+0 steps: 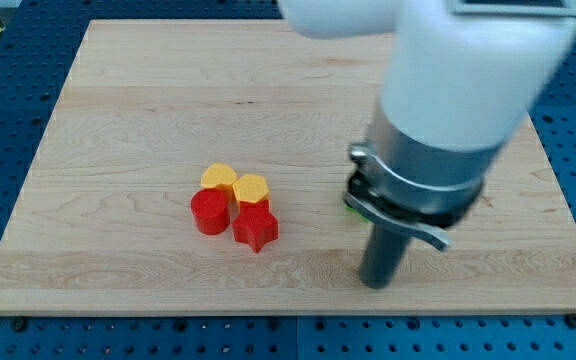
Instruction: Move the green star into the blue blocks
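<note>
At board's lower right: our tip (377, 283), no jaws to open or shut, just a bare rod. Green star (349, 207) only a sliver, just up-left of tip, mostly hidden behind arm. Blue blocks: not visible. Red/yellow cluster (234, 206) well apart, view's left.

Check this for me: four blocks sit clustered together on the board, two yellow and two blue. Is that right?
Not quite. The camera view shows two yellow blocks, but the other two are red: a red cylinder and a red star. No blue block is visible.
</note>
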{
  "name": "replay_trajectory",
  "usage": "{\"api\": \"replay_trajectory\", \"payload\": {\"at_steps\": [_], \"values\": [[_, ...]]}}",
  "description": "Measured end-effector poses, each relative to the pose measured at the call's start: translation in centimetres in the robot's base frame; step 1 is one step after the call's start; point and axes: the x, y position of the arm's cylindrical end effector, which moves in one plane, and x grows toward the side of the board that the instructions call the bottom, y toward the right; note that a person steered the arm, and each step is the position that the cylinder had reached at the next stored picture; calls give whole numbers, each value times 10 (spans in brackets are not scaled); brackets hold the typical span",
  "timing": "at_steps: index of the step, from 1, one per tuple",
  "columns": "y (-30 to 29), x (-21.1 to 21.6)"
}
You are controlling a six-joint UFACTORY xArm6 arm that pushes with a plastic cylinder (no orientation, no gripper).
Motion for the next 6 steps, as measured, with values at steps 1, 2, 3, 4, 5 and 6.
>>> {"api": "replay_trajectory", "payload": {"at_steps": [1,2,3,4,5,6], "values": [[-23,-43],[-22,-80],[4,-92],[21,-93],[5,-94],[2,-94]]}}
